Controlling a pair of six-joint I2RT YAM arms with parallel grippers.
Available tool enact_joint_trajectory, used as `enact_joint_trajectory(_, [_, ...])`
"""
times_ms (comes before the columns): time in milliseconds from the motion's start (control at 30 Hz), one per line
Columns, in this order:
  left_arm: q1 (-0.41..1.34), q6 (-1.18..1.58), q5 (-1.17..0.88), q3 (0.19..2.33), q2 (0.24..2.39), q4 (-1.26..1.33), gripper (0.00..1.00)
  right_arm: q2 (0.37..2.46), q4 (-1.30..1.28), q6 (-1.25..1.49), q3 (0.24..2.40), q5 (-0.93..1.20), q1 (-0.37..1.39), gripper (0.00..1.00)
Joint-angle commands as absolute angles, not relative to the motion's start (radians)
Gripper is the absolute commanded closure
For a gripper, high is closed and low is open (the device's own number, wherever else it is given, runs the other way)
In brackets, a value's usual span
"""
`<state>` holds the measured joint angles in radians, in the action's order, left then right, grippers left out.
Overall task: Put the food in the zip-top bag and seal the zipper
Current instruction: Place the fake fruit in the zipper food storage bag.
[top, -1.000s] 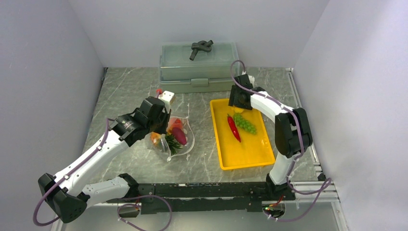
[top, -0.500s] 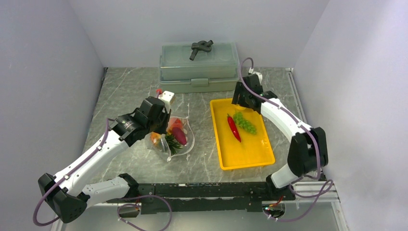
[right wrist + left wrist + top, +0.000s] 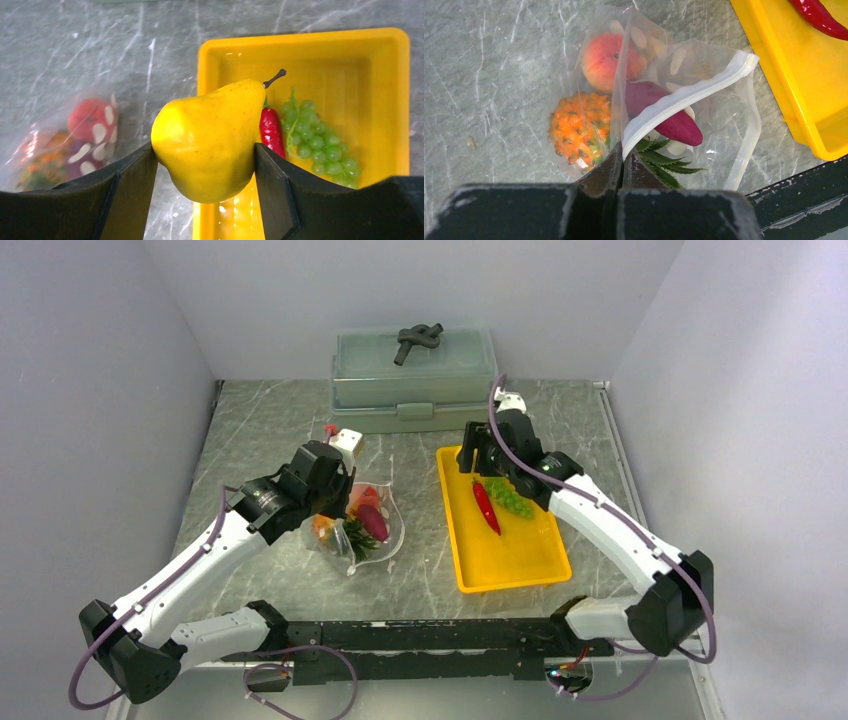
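The clear zip-top bag (image 3: 378,528) lies left of the yellow tray. It holds the orange pineapple (image 3: 576,127), the peach (image 3: 606,60) and the purple eggplant (image 3: 669,112). My left gripper (image 3: 623,152) is shut on the whitish zipper strip (image 3: 694,90) and holds the mouth up and open. My right gripper (image 3: 205,150) is shut on a yellow pear-shaped fruit (image 3: 210,130), above the tray's far left corner. The red chili (image 3: 271,131) and green grapes (image 3: 317,142) lie in the tray. The bag shows blurred in the right wrist view (image 3: 60,145).
The yellow tray (image 3: 510,562) sits right of centre. A grey-green lidded box (image 3: 415,390) with a dark object (image 3: 420,338) on top stands against the back wall. Side walls close in the table on the left and right.
My right arm has carried the yellow fruit leftward from the tray's far end to over its left rim. The left arm and the bag have not moved.
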<state>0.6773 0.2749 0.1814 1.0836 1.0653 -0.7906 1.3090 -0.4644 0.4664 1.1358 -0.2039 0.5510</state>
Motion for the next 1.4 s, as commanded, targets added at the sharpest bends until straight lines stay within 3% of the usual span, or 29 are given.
enact_joint_trajectory(0, [0.674,0.266,0.187,1.09,1.074,-0.784,1.0,1.217,-0.453,0.45,1.12,-0.214,0.597,0.57])
enact_joint_trajectory(800, [0.675,0.268,0.19,1.095,1.081,-0.791,1.0,0.899,-0.293,0.391,0.965,0.053,0.804,0.59])
enact_joint_trajectory(1167, [0.675,0.268,0.191,1.095,1.085,-0.792,1.0,0.931,-0.238,0.334,0.945,0.208,0.9,0.61])
enact_joint_trajectory(1367, [0.675,0.268,0.19,1.095,1.087,-0.795,1.0,1.013,-0.215,0.3,0.976,0.183,0.995,0.61])
